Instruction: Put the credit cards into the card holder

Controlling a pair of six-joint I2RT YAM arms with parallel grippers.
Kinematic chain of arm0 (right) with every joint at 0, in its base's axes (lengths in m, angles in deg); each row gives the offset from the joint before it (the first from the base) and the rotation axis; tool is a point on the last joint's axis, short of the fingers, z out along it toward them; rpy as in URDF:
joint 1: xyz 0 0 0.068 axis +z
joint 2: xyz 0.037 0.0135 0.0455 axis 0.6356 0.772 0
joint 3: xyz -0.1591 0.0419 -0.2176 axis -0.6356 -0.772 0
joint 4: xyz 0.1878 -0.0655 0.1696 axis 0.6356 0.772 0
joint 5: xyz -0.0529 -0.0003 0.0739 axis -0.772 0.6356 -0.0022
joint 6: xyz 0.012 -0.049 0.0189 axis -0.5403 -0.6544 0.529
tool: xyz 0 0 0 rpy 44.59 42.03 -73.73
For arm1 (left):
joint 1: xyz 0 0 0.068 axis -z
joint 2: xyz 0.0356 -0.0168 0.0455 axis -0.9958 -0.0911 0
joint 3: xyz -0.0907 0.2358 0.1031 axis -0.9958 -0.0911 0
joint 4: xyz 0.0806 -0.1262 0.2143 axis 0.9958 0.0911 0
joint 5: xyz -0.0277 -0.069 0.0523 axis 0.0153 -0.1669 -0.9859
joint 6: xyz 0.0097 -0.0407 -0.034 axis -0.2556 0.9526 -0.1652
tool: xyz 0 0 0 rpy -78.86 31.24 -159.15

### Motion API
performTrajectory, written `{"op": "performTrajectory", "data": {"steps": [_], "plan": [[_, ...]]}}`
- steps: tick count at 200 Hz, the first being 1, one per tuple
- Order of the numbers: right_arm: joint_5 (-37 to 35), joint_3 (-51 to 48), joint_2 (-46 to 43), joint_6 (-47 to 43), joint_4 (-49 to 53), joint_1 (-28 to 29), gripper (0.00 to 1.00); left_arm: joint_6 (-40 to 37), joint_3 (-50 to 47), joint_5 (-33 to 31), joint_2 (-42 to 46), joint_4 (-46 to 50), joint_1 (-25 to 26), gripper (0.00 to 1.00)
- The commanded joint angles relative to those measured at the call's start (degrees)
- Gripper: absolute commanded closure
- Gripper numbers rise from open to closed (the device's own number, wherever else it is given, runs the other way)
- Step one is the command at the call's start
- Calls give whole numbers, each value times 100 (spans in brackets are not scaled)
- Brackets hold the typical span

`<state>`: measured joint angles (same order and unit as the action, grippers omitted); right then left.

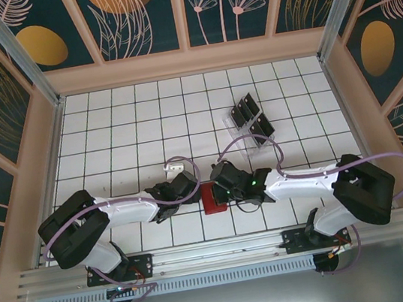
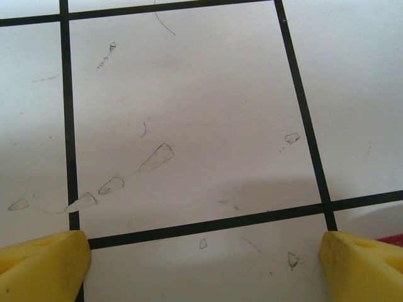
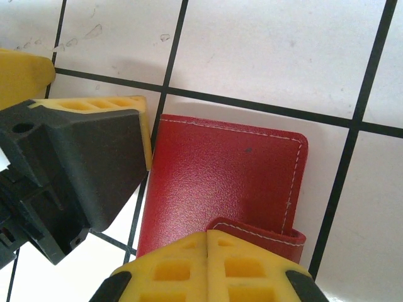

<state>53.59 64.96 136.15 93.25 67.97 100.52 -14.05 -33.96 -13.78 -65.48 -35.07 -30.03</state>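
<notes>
The card holder (image 3: pixel 220 182) is a red wallet lying closed on the white grid table, also seen from above (image 1: pixel 212 199). My right gripper (image 3: pixel 208 242) is shut, with its yellow fingertips together right over the end of the wallet's tab clasp (image 3: pixel 264 236). I cannot tell whether they pinch it. My left gripper (image 2: pixel 204 264) stands open just left of the wallet with bare table between its fingers. One of its fingers (image 3: pixel 82 170) sits beside the wallet's left edge. Several black credit cards (image 1: pixel 251 117) stand in a clear slotted tray farther back.
The clear tray (image 1: pixel 240 142) lies behind and to the right of both grippers (image 1: pixel 184 188) (image 1: pixel 222 187). Wooden walls with patterned panels close in the table (image 1: pixel 106 120) on three sides. A metal rail (image 1: pixel 218 259) runs along the near edge.
</notes>
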Motion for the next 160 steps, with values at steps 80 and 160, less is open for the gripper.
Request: {"op": "performTrajectory", "data": {"steps": [80, 160], "plan": [[-19, 48, 380, 27, -236, -81, 100, 45, -71, 675, -281, -225, 1, 6], [109, -75, 244, 154, -319, -60, 100, 48, -49, 674, -276, -216, -5, 6]]}}
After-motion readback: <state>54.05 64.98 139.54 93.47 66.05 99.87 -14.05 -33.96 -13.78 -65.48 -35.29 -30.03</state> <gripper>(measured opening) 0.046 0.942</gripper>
